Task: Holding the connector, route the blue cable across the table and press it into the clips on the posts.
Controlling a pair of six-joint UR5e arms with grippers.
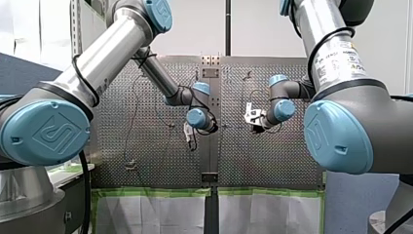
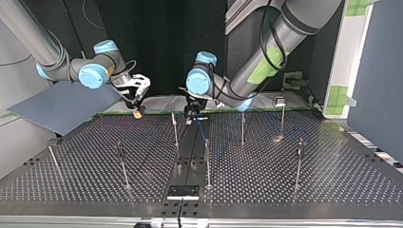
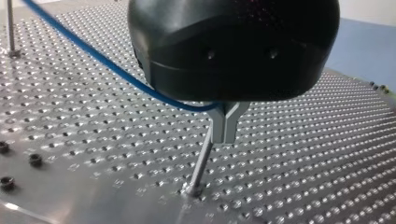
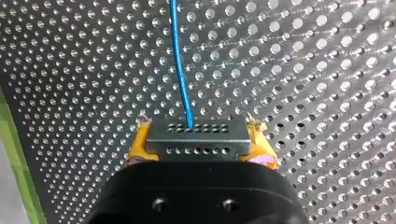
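My right gripper (image 4: 200,136) is shut on a dark multi-hole connector (image 4: 196,150), its yellow pads (image 4: 140,148) on both ends. The blue cable (image 4: 180,60) leaves the connector and runs out over the perforated table (image 4: 303,70). In the top view this gripper (image 2: 137,110) hangs at the far left, above the table's back edge. My left gripper (image 2: 192,114) is near the middle back. Its black body (image 3: 233,46) hides its fingers. The blue cable (image 3: 93,56) runs in under that body and meets a forked metal clip (image 3: 224,123) on a thin post.
Several thin posts stand about the table, among them one (image 2: 207,164) in the middle and one (image 2: 298,164) at the top view's right. A black plate (image 2: 183,192) sits at the near edge. A grey-blue panel (image 2: 62,107) leans at the left.
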